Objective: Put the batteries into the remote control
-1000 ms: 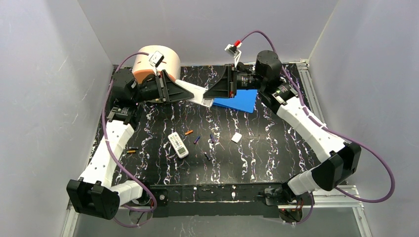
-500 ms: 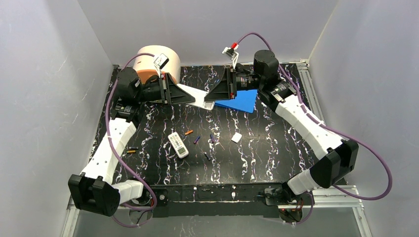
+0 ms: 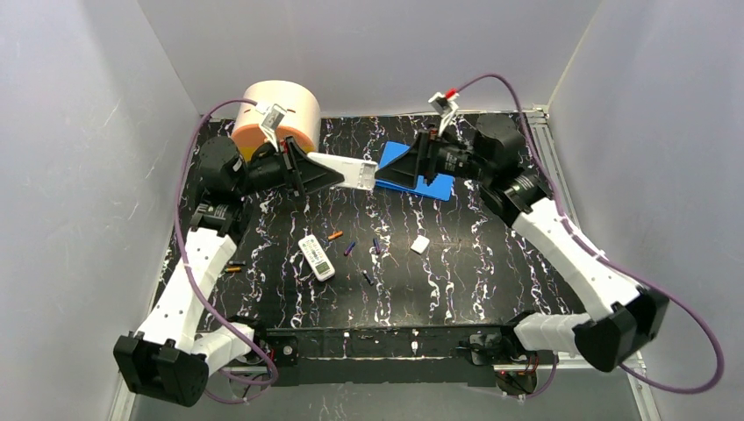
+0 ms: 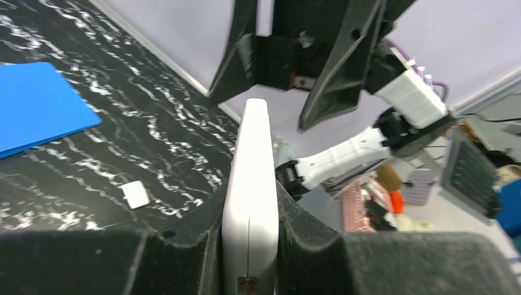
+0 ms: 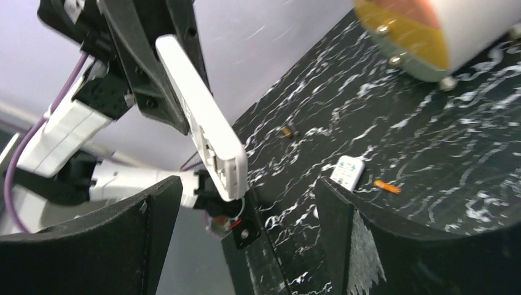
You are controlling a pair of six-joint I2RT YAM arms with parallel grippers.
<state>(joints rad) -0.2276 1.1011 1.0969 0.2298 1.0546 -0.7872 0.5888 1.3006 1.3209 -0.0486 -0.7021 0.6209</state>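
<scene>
My left claw is clamped tight on the long white remote. It grips the remote by one end and holds it up off the tabletop at the far side, left of centre. In the left wrist view the remote stands on its thin edge, pinched between both pads. Its free end points right, toward my right claw, whose fingers are spread wide and hold nothing. The remote's tip sits just beside those fingertips, and I can't tell whether it touches them. In the right wrist view the remote's broad face shows a recessed section near the free end.

The batteries all lie loose on the tabletop, nearer to me than the two claws. An orange battery lies just right of a small remote that rests flat near the middle. A bluish one and two dark ones are scattered further right, and two more lie at the left, close to my left arm. A small white rectangular piece lies right of the scattered ones. Under the right claw lies a blue sheet. A big cream drum with an orange face stands in the far left corner.
</scene>
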